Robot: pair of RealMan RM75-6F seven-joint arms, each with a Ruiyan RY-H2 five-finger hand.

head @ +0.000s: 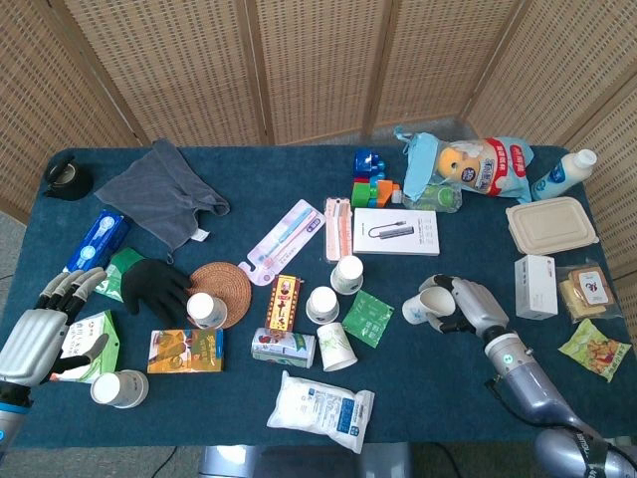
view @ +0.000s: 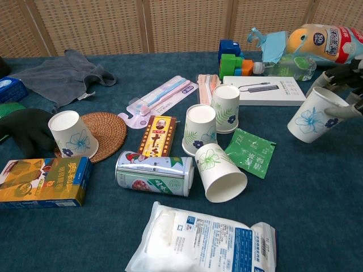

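Both hands were built of pale silver-grey metal. The left hand (head: 35,339) had a broad back plate ridged with lengthwise grooves, and behind its fingers (head: 62,289) the segments turned darker, with pale grey tips. The right hand (head: 468,307) had a smoother grey back shell and light grey fingertips. Behind its fingers came a black wrist ring, a grey collar with a small green light, then a rounded grey-blue forearm (head: 532,393).

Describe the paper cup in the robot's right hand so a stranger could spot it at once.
Start at the white box with a cable pictured on it, mid-table, and move toward the near right edge. There the right hand holds a white paper cup with a blue flower print. Unlike the other paper cups, it is lifted off the blue cloth and tilted, not standing or lying.
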